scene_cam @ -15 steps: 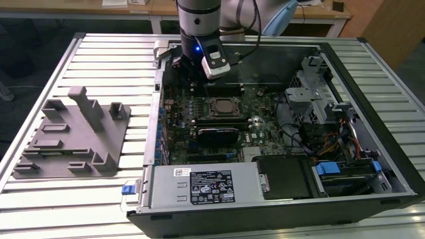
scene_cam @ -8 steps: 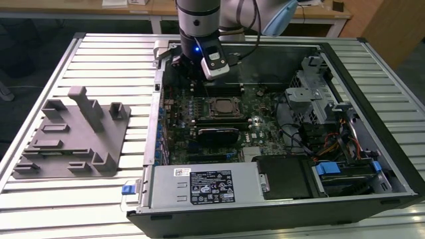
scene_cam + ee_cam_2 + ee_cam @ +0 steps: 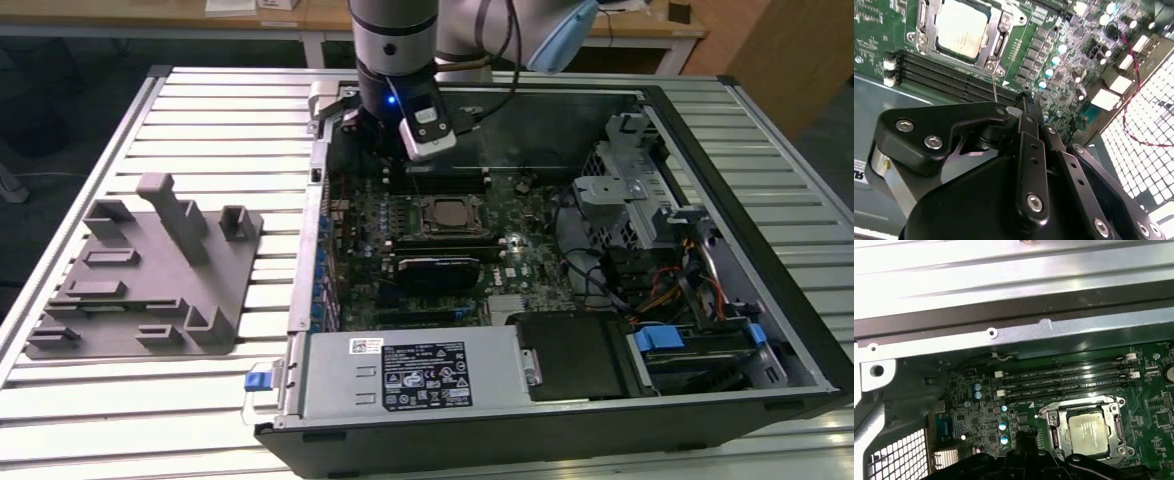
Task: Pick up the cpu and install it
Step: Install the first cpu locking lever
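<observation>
you have the cpu (image 3: 961,27) lying flat in its socket on the board, silver top up. the metal frame (image 3: 1051,421) sits around its edges, which reads as the part that keeps it square to the contacts. judging from how it lies, the chip is already in place rather than waiting to be picked up.

your claw (image 3: 1024,100) hangs just beside the socket, over the long memory slots (image 3: 1069,380), and is not touching the chip. in the second wrist view its two tips look drawn together with no gap, and nothing sits between them, so i take it as closed and empty. a thin metal rod (image 3: 995,90) stands close in front of the tips. it may be the socket's lever, but i cannot tell whether the claw touches it.

the computer case (image 3: 534,440) lies on its side on the slatted table (image 3: 200,120), so the board faces up and the arm (image 3: 394,40) can come straight down onto it. the grey fixture (image 3: 147,280) sits on the table well apart from the case, on the exterior view's left, out of the arm's way.
</observation>
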Motion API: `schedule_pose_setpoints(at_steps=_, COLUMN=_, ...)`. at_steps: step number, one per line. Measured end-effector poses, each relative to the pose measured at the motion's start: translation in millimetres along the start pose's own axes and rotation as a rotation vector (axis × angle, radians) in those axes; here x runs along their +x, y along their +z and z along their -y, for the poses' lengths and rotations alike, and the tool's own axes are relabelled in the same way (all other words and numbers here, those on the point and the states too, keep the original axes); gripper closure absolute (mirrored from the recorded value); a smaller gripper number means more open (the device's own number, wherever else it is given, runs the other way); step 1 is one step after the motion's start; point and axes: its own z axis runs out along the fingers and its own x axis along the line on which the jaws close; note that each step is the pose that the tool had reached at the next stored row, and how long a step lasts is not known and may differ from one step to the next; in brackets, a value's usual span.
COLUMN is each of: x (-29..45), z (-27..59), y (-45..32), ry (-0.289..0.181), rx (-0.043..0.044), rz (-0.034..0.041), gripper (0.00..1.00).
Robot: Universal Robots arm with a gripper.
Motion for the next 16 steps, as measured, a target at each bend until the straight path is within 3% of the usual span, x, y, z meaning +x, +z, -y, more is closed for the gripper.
schedule_pose_setpoints(at_steps=5, x=1.0, z=0.4, y=0.0, ry=0.001, rx=-0.0358, rz=-0.0055, gripper=0.89)
schedule_pose_setpoints(at_steps=9, x=1.0, z=0.4, y=0.1, ry=0.001, rx=-0.0379, rz=-0.0057, gripper=0.89)
schedule_pose_setpoints(at_steps=12, x=1.0, z=0.5, y=0.6, ry=0.001, rx=-0.0459, rz=-0.0068, gripper=0.89)
schedule_pose_setpoints(at_steps=13, x=1.0, z=0.5, y=0.7, ry=0.001, rx=-0.0492, rz=-0.0074, gripper=0.89)
schedule_pose_setpoints(at_steps=16, x=1.0, z=0.6, y=1.0, ry=0.001, rx=-0.0706, rz=-0.0105, gripper=0.89)
